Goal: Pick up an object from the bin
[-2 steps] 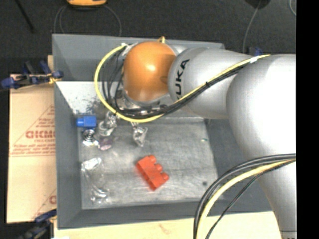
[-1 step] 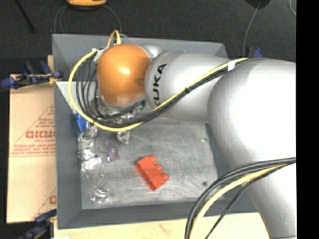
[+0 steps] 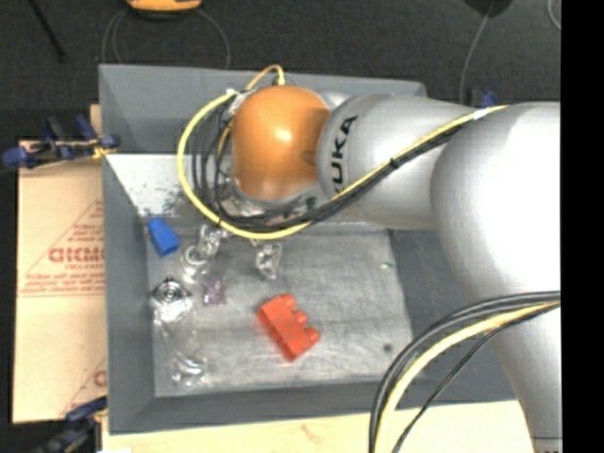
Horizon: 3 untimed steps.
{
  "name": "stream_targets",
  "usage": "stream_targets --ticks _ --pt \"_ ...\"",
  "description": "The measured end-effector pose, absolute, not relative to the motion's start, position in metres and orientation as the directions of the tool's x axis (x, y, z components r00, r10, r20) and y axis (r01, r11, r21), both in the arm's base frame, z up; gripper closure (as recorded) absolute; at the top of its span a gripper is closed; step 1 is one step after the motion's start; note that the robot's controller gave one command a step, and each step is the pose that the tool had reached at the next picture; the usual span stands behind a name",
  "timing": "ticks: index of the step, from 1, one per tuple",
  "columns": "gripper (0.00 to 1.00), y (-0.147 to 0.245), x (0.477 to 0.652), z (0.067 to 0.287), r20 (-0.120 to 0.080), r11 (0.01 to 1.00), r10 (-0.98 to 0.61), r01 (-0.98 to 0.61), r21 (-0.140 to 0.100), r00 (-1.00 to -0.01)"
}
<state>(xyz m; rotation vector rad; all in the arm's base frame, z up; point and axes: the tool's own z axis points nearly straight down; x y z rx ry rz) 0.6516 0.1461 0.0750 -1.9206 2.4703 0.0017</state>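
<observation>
My gripper (image 3: 238, 253) hangs under the orange wrist cover in the left half of the bin, open, with bare bin floor between its two fingertips (image 3: 267, 261). A small purple translucent piece (image 3: 214, 292) lies just below the left fingertip. A clear plastic piece (image 3: 194, 268) lies right by that same fingertip. A blue block (image 3: 162, 236) sits to the gripper's left near the bin wall. A red toy brick with studs (image 3: 288, 327) lies below the gripper, towards the bin's front.
A clear round piece (image 3: 170, 299) and another clear piece (image 3: 189, 368) lie along the bin's left side. The arm covers the back and right of the bin. Bare floor stretches right of the red brick.
</observation>
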Motion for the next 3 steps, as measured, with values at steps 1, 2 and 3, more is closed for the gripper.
stream_targets --ticks 1,2,3 --pt "1.00 0.150 0.654 0.079 -0.020 0.249 -0.968 -0.969 -0.013 -0.248" --pt "1.00 0.150 0.657 0.144 -0.006 0.250 -0.968 -0.968 -0.010 -0.250" --pt "1.00 0.149 0.659 0.179 -0.004 0.255 -0.967 -0.967 -0.008 -0.255"
